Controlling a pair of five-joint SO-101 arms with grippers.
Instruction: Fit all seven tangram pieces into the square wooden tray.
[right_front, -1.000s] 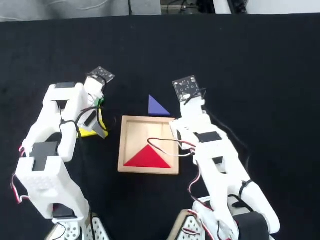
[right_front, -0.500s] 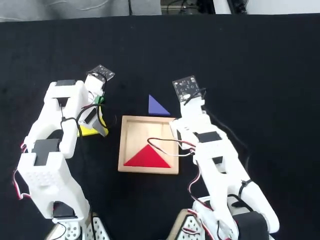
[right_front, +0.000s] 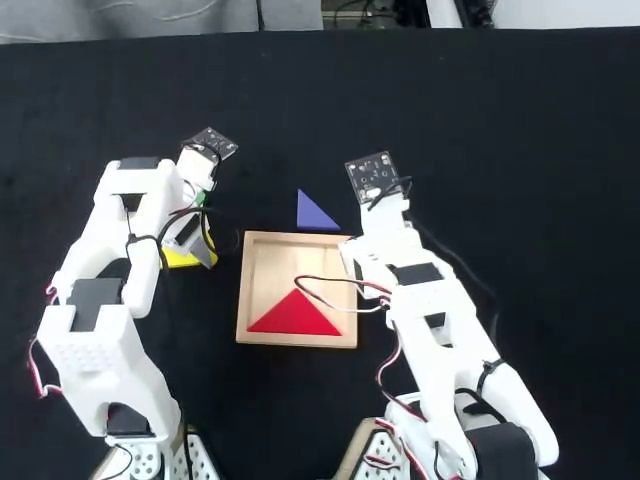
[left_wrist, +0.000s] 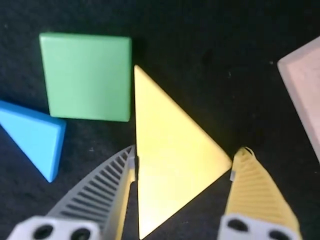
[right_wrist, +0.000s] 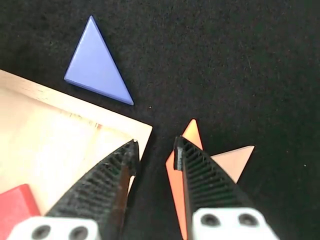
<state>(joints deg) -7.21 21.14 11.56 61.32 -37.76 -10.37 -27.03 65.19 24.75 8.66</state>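
- A square wooden tray (right_front: 285, 262) lies on a black table between two white robot arms. It holds one piece so far — a large red triangle (right_front: 296, 315) lying flat against its near edge.
- A small violet triangle (right_front: 316, 213) lies on the table just beyond the tray's far edge.
- The left gripper (left_wrist: 186, 155) is low over a large yellow triangle (left_wrist: 170, 160), which lies left of the tray. Its fingers are spread, one on each side of the piece and close against its edges. They now press it.
- A green square (left_wrist: 86, 76) lies just beside the yellow triangle, with a light blue triangle (left_wrist: 35, 137) close by.
- The right gripper (right_wrist: 155, 145) hovers at the tray's far right corner. Its fingers are a little apart and hold nothing. An orange parallelogram (right_wrist: 192, 134) and a pale peach piece (right_wrist: 232, 160) lie beside it.
- The step in hand looks like picking up the yellow triangle. Six pieces appear left to place.
- Next, the left fingers need to lift the yellow triangle and carry it across — then turn it to fit the bare wood beside the red triangle.
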